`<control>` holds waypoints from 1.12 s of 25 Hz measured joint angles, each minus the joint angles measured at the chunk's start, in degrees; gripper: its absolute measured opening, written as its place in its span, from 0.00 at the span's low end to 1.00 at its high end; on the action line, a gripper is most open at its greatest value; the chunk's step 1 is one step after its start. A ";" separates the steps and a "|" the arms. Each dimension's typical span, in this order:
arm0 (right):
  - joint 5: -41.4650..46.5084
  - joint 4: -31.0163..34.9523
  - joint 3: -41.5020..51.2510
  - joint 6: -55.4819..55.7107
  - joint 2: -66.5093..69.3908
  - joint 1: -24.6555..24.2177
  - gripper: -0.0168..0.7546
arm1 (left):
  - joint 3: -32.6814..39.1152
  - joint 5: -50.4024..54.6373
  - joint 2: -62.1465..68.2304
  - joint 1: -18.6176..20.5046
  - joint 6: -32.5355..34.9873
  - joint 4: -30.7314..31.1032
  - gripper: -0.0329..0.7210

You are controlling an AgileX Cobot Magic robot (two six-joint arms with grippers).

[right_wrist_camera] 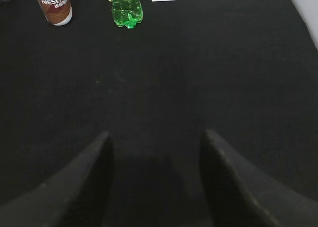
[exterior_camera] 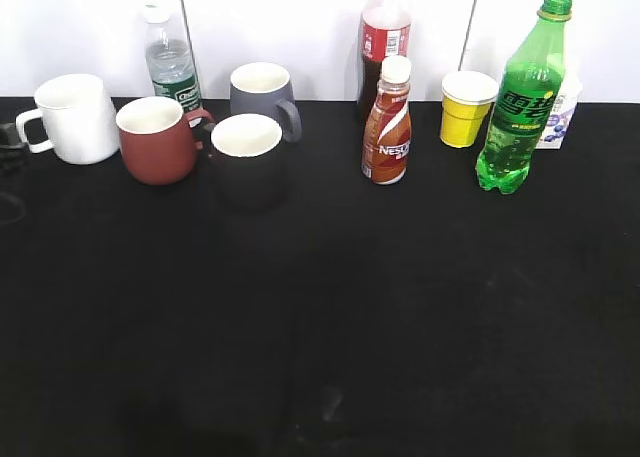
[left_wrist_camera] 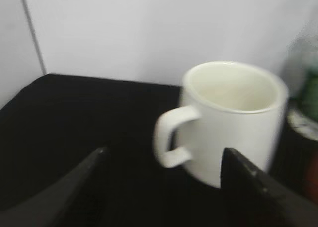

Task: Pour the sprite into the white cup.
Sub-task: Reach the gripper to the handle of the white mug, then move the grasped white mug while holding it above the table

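Observation:
The sprite (exterior_camera: 520, 102) is a tall green bottle with its cap on. It stands upright at the back right of the black table, and its base shows at the top of the right wrist view (right_wrist_camera: 126, 8). The white cup (exterior_camera: 75, 117) stands upright and empty at the far left, handle pointing left. In the left wrist view it (left_wrist_camera: 233, 117) is close ahead. My left gripper (left_wrist_camera: 164, 155) is open and empty, its fingers on either side of the cup's handle and just short of it. My right gripper (right_wrist_camera: 156, 134) is open and empty over bare table, far from the sprite.
A red-brown mug (exterior_camera: 157, 140), a black mug (exterior_camera: 245, 157) and a grey mug (exterior_camera: 262, 89) stand right of the white cup, with a water bottle (exterior_camera: 172, 62) behind. A cola bottle (exterior_camera: 384, 32), Nescafe bottle (exterior_camera: 388, 127), yellow cup (exterior_camera: 467, 107) and small carton (exterior_camera: 557, 117) surround the sprite.

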 joint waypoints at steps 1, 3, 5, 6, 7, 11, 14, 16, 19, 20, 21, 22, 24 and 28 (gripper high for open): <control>0.00 0.05 0.00 0.00 0.00 0.00 0.56 | -1.77 0.54 1.51 0.07 0.00 1.19 0.74; 0.00 0.05 0.00 0.00 0.00 0.00 0.56 | -5.48 1.80 4.31 0.13 0.00 1.95 0.74; 0.00 0.05 0.00 0.00 0.00 0.00 0.56 | -9.13 4.28 6.75 0.89 0.00 2.02 0.74; 0.00 0.05 0.00 0.00 0.00 0.00 0.56 | -10.64 5.29 7.50 1.17 0.00 2.02 0.74; 0.00 0.10 0.00 0.00 0.00 0.00 0.56 | -12.43 6.45 8.44 1.25 0.00 2.02 0.74; 0.00 0.06 0.00 0.00 0.00 0.00 0.56 | -18.74 9.76 12.14 1.25 0.00 2.27 0.74; 0.00 0.11 0.00 0.00 0.00 0.00 0.56 | -22.89 11.92 14.37 1.35 0.00 4.03 0.63; 0.00 0.11 0.00 0.00 0.00 0.00 0.56 | -23.52 11.98 14.89 1.35 -0.05 8.55 0.35; 0.00 0.11 0.00 0.00 0.00 0.00 0.56 | -23.52 11.15 14.95 1.62 0.18 9.97 0.16; 0.00 0.11 0.00 -0.07 0.00 0.00 0.56 | -23.52 11.01 14.68 1.79 0.18 9.51 0.15; 0.00 0.11 0.00 -0.07 0.00 0.00 0.56 | -23.52 11.27 13.76 1.91 0.27 8.58 0.13; 0.00 0.11 0.00 -0.07 0.00 0.00 0.56 | -23.46 12.05 12.03 2.19 0.50 8.44 0.11; 0.00 0.12 0.00 -0.03 0.00 0.00 0.56 | -22.58 13.52 5.62 2.74 0.78 8.23 0.11; 0.00 0.17 0.00 -0.03 0.00 0.00 0.56 | -11.68 12.79 -14.01 3.14 0.78 7.30 0.11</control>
